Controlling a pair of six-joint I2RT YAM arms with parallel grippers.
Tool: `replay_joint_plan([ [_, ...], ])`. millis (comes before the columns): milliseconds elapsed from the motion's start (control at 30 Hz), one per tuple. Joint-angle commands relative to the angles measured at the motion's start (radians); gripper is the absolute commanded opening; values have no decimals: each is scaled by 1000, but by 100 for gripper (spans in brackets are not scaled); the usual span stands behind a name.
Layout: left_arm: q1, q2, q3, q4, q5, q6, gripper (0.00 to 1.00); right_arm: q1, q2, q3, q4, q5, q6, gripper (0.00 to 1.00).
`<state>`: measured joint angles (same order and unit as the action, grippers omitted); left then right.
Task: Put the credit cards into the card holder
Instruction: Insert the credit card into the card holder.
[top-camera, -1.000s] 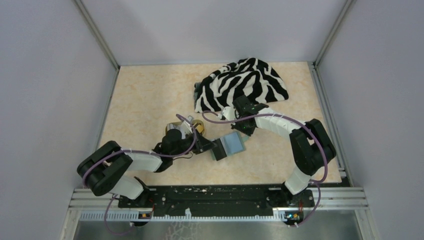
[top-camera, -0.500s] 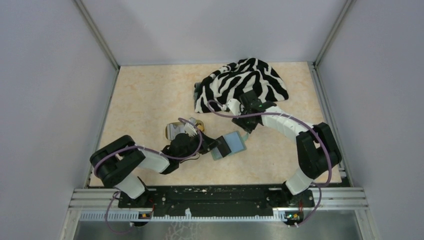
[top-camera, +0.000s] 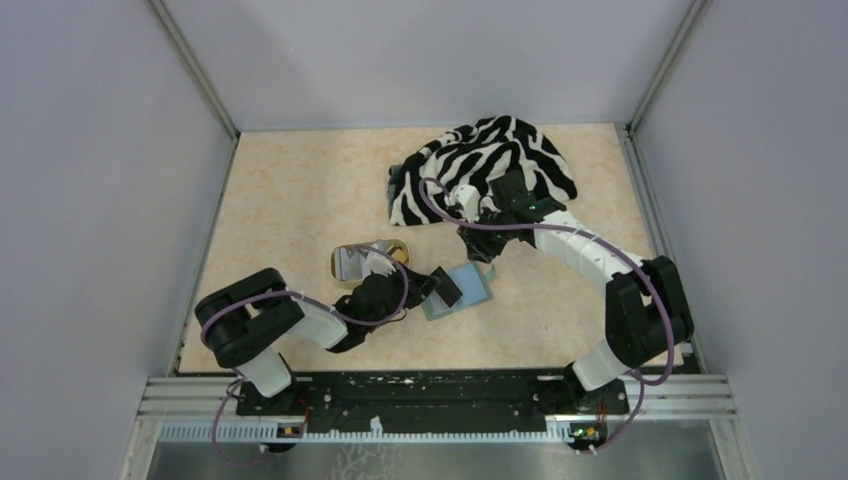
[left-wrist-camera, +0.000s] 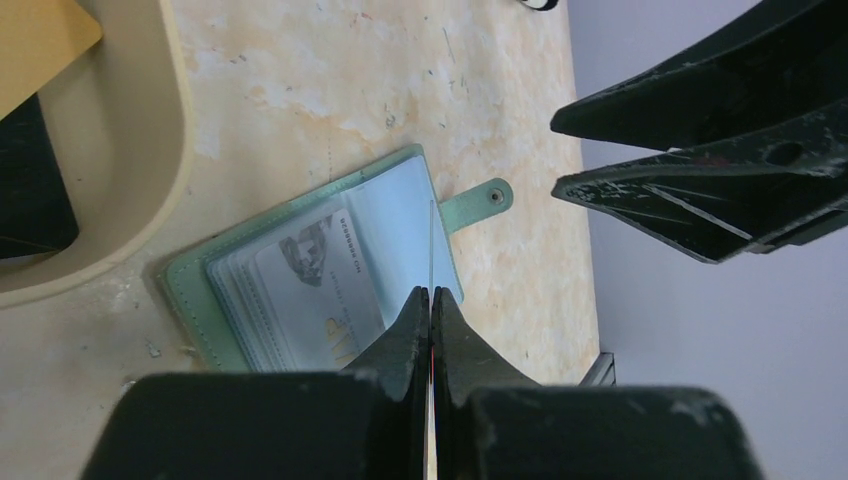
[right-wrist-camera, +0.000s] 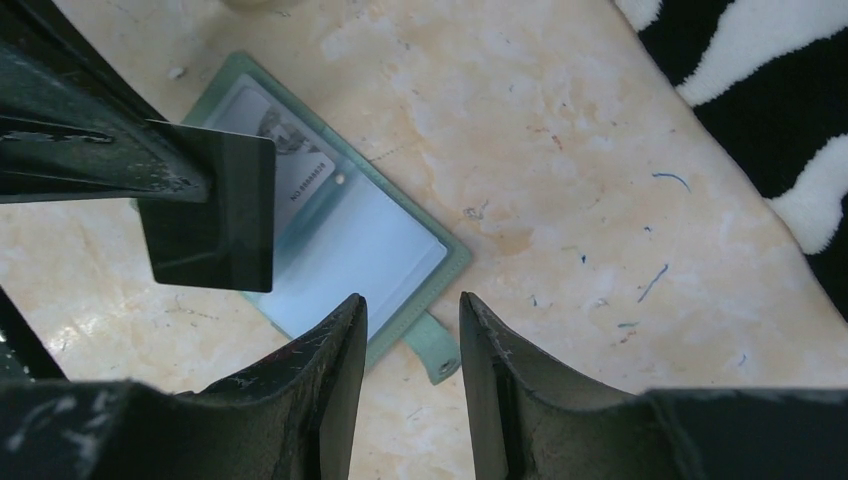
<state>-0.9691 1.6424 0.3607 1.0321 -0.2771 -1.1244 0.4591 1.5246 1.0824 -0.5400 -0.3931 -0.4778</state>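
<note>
Marbled tabletop, centre: the open card holder is being overhung by a dark credit card clamped in the left gripper; the right gripper is being held parted, empty. Unpinned, the holder could be shoved by a misaimed card.

Left pincer holds dark card above card holder.

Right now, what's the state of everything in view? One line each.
card holder: lying open, a pale card already in a sleeve.
dark card: pinched in the left tool, held over the holder.
left tool: shut on the dark card.
right tool: open, empty.
tray: upright, a yellow card inside.
cloth: crumpled.
</note>
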Motion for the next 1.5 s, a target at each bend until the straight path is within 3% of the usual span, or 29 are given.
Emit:
replay_joint_plan([
  [0,-7,24,10,-4,-36,-35,0,-8,-8,45,2,-105,0,40],
  [367,-6,41,20,-37,-34,-55,0,-6,77,49,-25,-134,-4,40],
  [1200,-6,139,34,13,-5,-121,0,60,207,68,-70,22,-30,39],
  [1467,-6,155,83,-83,9,-140,0,62,203,71,-72,16,-29,39],
])
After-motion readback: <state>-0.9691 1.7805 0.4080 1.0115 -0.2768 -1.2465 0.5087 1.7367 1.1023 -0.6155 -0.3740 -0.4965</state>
